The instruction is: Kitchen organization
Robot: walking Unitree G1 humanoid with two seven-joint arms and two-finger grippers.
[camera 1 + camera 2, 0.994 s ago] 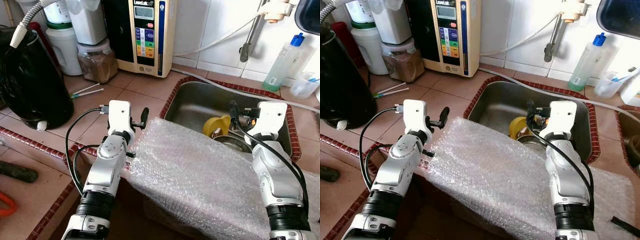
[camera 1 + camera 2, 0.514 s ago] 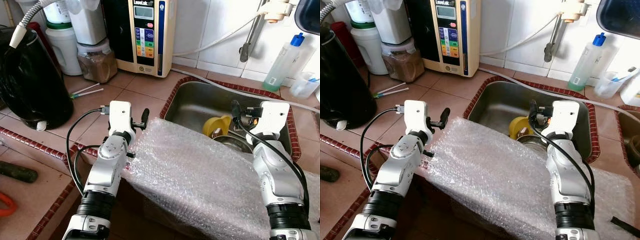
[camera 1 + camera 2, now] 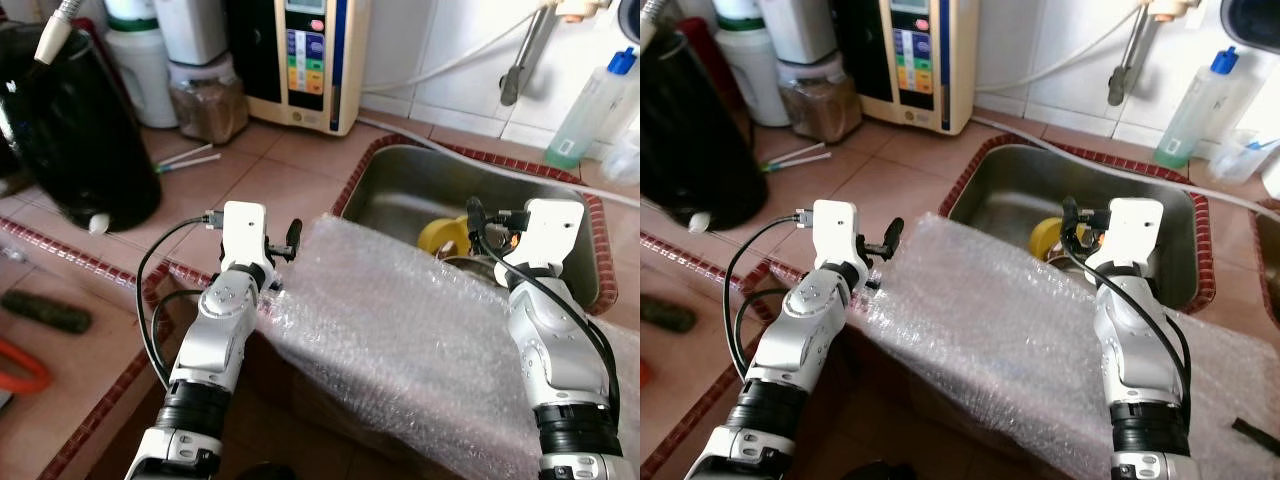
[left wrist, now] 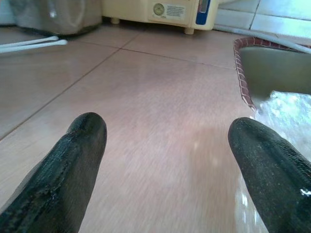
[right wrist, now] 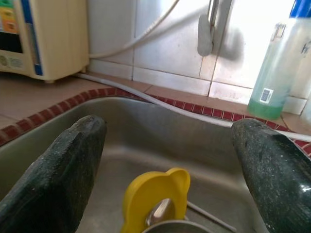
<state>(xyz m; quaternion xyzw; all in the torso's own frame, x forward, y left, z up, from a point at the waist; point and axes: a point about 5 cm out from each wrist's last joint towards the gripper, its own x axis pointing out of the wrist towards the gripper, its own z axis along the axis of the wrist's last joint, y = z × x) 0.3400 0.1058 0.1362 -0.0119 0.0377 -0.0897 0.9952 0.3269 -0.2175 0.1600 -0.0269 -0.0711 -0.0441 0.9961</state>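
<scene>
Countertop (image 3: pixel 270 180), crinkled clear bubble wrap (image 3: pixel 420 340)

Both arms extended over a bubble wrap sheet (image 3: pixel 420 340) at the sink (image 3: pixel 400 195).
Left gripper (image 3: pixel 290 240) at 9 o'clock edge of the sheet; right gripper (image 3: pixel 475 222) at 1 o'clock, beside a yellow cup (image 3: pixel 440 235).

The bubble wrap (image 3: pixel 420 340) covers the near rim of the sink (image 3: pixel 400 200) and hides most of the metal bowl (image 5: pixel 167 226) beside the yellow cup (image 3: pixel 440 236). The soap bottle (image 3: pixel 590 110) behind the sink is in full view.
</scene>
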